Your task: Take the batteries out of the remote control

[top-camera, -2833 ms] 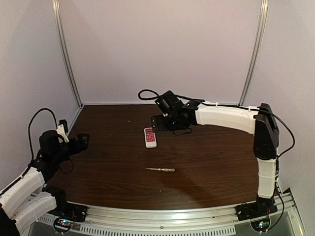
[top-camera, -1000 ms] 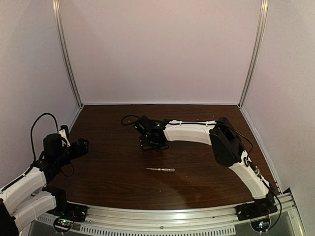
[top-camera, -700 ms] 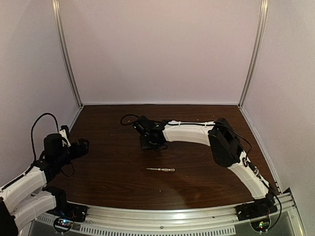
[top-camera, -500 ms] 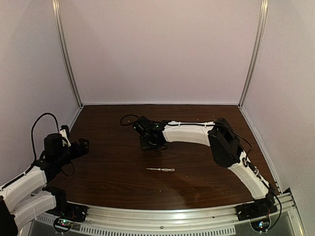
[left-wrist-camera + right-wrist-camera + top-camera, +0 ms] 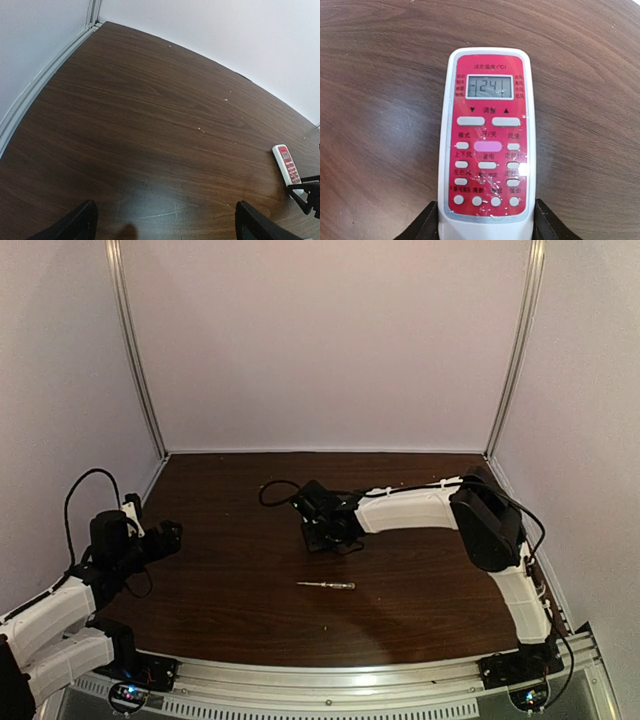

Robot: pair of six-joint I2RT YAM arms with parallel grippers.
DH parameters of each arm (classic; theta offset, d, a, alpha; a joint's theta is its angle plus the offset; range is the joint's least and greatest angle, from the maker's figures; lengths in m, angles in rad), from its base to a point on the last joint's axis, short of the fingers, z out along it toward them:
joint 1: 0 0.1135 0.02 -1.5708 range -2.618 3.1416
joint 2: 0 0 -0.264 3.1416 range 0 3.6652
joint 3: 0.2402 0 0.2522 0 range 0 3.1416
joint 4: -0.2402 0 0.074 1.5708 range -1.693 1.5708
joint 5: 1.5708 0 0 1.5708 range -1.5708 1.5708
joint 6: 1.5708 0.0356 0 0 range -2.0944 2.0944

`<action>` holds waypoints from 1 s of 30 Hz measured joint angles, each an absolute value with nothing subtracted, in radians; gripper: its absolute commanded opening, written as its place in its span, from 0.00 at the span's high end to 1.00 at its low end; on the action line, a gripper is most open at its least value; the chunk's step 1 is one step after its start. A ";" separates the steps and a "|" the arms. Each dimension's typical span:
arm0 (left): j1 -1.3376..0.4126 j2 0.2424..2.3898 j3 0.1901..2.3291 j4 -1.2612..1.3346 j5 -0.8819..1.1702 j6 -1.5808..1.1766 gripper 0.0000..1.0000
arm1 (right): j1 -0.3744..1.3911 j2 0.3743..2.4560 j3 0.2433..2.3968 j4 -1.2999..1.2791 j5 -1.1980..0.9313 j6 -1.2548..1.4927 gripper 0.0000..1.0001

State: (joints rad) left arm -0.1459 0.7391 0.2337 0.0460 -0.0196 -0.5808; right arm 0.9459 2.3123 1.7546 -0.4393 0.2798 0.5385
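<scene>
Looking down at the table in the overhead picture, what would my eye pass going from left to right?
left gripper → screwdriver → right arm's black elbow joint

On the remote control (image 5: pixel 487 140) in your right wrist view, you can read a header line of Chinese characters ending in "(°C)" just above the grey display (image 5: pixel 489 87). The display itself shows the digits "24", followed by a small mark you cannot make out. Below it a down arrow (image 5: pixel 471 109) and an up arrow (image 5: pixel 506 110) flank two Chinese characters. The small button rows carry Chinese labels, among them "开/关" over the pink button (image 5: pixel 488 146). The lowest rows are too small and glared to read. In your left wrist view the same face is too small to read.
</scene>
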 measured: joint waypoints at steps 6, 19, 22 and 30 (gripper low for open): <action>-0.146 0.757 0.234 0.093 -0.014 -0.582 0.03 | 0.932 2.173 1.640 -0.398 0.249 0.488 0.58; -0.146 0.991 0.300 0.189 0.084 -0.577 0.03 | 0.857 1.901 1.382 -0.235 0.054 0.450 0.59; -0.146 1.007 0.320 0.211 0.083 -0.580 0.02 | 0.832 1.853 1.328 -0.205 -0.014 0.450 0.59; -0.146 1.054 0.359 0.296 0.122 -0.553 0.03 | 0.788 1.748 1.195 -0.115 -0.223 0.451 0.59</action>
State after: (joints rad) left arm -0.1459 1.0542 0.3588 0.2962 0.1223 -0.5526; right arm 0.7876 1.7485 1.1954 -0.1150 -0.2230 0.4507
